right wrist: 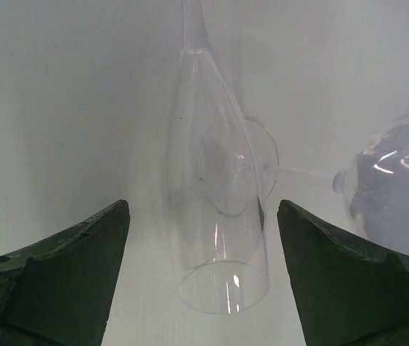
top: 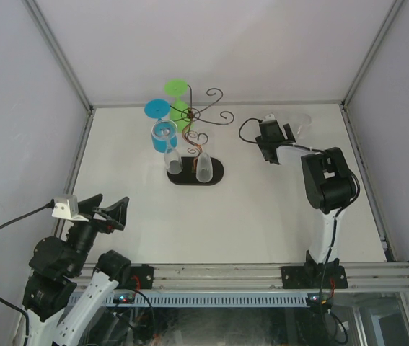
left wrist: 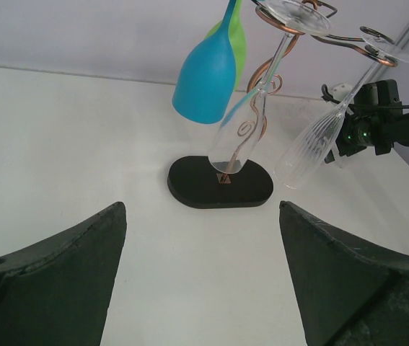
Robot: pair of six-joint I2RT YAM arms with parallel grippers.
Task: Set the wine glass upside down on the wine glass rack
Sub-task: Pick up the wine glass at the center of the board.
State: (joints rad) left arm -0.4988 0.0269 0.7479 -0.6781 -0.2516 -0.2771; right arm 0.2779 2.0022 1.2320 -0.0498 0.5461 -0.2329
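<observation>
A clear flute wine glass [right wrist: 215, 238] lies on its side on the white table, mouth toward the camera and stem pointing away. My right gripper [right wrist: 203, 205] is open, one finger on each side of the bowl with a gap to each. From above, this gripper [top: 280, 124] is at the back right of the table. The wine glass rack [top: 198, 133] stands at the back centre on its black oval base [top: 215, 173]. On it hang a blue glass [top: 162, 133], a green glass [top: 177, 101] and two clear flutes [top: 204, 166], upside down. My left gripper [top: 110, 203] is open and empty at the near left.
A second clear glass with a round bowl [right wrist: 399, 187] lies just right of the flute, its foot [right wrist: 236, 169] behind the flute's bowl. In the left wrist view the rack's base [left wrist: 221, 184] is ahead. Frame walls bound the table at the left, right and back.
</observation>
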